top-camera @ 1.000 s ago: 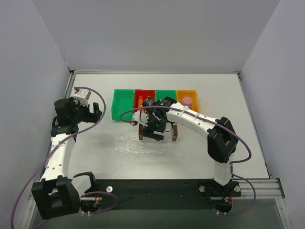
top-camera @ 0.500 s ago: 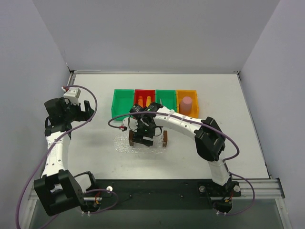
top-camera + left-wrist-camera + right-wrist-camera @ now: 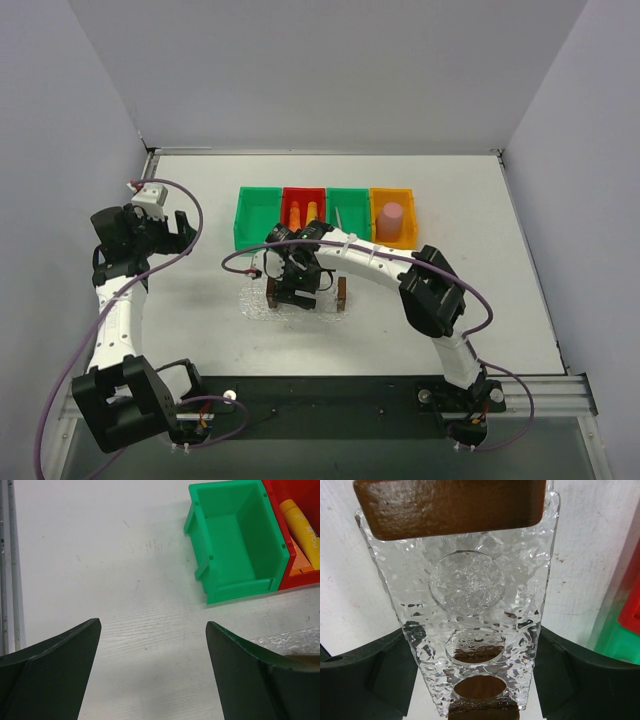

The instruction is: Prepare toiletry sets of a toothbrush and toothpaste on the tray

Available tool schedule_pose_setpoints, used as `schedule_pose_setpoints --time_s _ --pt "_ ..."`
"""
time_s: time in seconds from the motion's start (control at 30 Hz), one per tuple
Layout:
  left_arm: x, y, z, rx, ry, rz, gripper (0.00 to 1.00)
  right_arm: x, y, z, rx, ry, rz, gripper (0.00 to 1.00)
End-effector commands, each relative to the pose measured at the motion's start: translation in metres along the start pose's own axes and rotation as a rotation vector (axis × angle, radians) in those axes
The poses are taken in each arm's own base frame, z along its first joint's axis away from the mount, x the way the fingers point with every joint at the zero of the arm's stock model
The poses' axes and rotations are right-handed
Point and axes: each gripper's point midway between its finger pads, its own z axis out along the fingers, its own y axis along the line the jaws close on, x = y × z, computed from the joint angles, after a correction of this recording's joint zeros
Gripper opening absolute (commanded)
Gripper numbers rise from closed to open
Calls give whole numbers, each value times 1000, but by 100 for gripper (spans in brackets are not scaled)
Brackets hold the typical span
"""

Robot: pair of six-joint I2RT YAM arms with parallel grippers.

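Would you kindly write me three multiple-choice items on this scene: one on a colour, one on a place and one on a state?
1. What colour is the cup in the orange bin?
A. pink
B. blue
C. white

2. Where do the toothpaste tubes lie?
A. in the orange bin
B. in the red bin
C. in no bin

3. How do the jaws of the left gripper stand?
A. open, holding nothing
B. shut on a tube
C. shut on the cup

Key:
1 A, the cup shows pink in the top view.
2 B, both tubes lie side by side inside the red bin.
3 A, the left wrist view shows the jaws wide apart with nothing between them.
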Motion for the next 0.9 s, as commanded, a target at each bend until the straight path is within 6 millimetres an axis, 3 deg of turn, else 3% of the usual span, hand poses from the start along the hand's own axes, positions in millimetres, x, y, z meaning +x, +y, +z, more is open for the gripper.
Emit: schedule_pose_setpoints --time_s 0.0,0.87 --pt "-32 0 -5 11 -87 51 97 1 -2 -5 33 12 -1 32" --pt "-24 -1 -4 15 -78 49 97 17 2 0 44 44 -7 34"
